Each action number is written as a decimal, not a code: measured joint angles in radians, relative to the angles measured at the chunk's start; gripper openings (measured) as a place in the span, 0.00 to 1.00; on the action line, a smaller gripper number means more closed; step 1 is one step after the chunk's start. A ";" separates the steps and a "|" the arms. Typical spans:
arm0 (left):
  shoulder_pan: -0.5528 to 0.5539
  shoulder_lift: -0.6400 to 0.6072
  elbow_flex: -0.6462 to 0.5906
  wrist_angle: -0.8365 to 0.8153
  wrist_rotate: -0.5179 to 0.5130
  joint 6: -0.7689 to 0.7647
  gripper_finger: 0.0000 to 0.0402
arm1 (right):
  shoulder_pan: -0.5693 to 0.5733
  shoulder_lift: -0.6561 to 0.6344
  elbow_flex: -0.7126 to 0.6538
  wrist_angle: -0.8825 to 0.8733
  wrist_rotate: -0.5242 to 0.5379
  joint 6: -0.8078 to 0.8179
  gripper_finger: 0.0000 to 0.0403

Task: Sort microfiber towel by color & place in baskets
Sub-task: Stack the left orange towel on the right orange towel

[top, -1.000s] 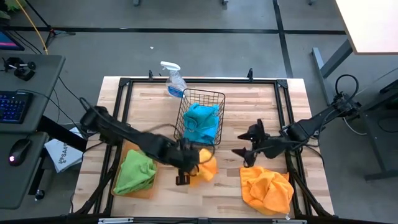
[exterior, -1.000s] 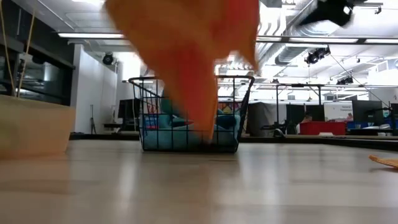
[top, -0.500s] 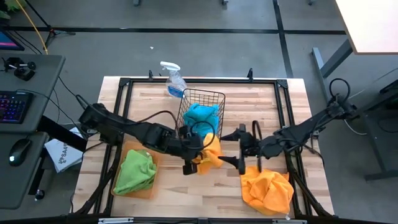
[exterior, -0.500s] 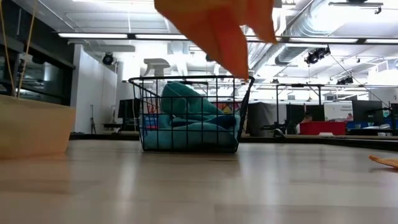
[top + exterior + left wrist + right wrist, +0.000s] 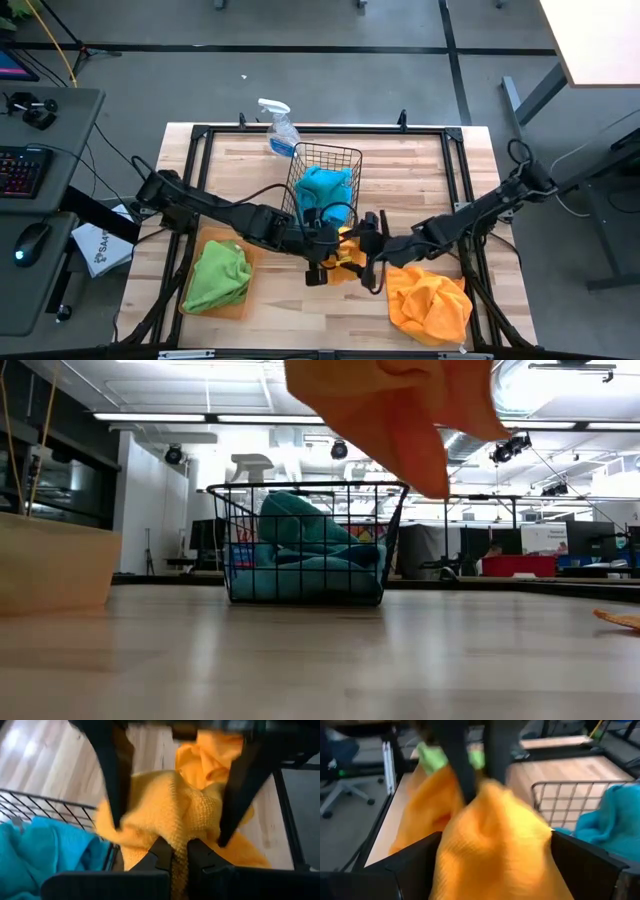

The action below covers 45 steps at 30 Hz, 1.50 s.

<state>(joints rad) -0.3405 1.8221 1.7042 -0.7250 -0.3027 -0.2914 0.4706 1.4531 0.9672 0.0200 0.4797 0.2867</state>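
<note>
Held towel: an orange microfiber towel point(image 5: 343, 258) hung clear of the table, just in front of the black wire-mesh basket point(image 5: 322, 188), between the two grippers.
Left gripper: the left gripper point(image 5: 322, 268) was clamped tight on the orange microfiber towel; in the left wrist view its fingertips point(image 5: 161, 851) pinched a fold of the cloth.
Right gripper: the right gripper point(image 5: 372, 262) stood spread wide, one finger on each side of the hanging towel; whether it pressed the cloth cannot be told.
Black wire-mesh basket: upright at the table's middle rear, containing a teal towel point(image 5: 323, 192).
Orange tray: the flat orange tray point(image 5: 238, 309) lay at the front left of the table with a green towel point(image 5: 217, 274) on it.
Second orange towel: a crumpled orange towel pile point(image 5: 430, 302) lay on the bare table point(image 5: 400, 170) at the front right, just beside the right gripper.
Spray bottle: a clear spray bottle point(image 5: 279, 128) stood at the rear edge, just behind the basket.
Readable writing: a white box point(image 5: 102, 248) off the table's left edge bore letters that appeared to begin "SA"; the rest was illegible.
Surroundings: a keyboard point(image 5: 20, 170) and mouse point(image 5: 31, 243) sat on a grey desk to the left.
</note>
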 joint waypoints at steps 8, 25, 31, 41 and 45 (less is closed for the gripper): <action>0.001 0.000 0.000 0.062 0.005 0.062 0.04 | 0.000 0.034 0.000 0.000 -0.019 0.029 0.75; 0.033 -0.019 0.105 -0.179 0.134 0.059 0.48 | 0.019 -0.103 0.051 -0.437 -0.049 0.186 0.02; 0.020 -0.068 0.106 -0.306 0.069 0.023 0.50 | 0.122 -0.268 0.051 -0.730 -0.053 0.384 0.01; -0.009 -0.084 0.002 0.029 0.022 0.030 0.50 | 0.500 -0.296 0.051 -0.752 -0.173 0.850 0.01; -0.006 -0.098 -0.113 0.267 0.147 0.016 0.50 | 0.607 -0.233 0.051 -0.758 -0.275 1.010 0.01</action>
<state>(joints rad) -0.3462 1.7238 1.5913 -0.4582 -0.1557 -0.2752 1.0779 1.2198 1.0187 -0.7384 0.2046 1.2966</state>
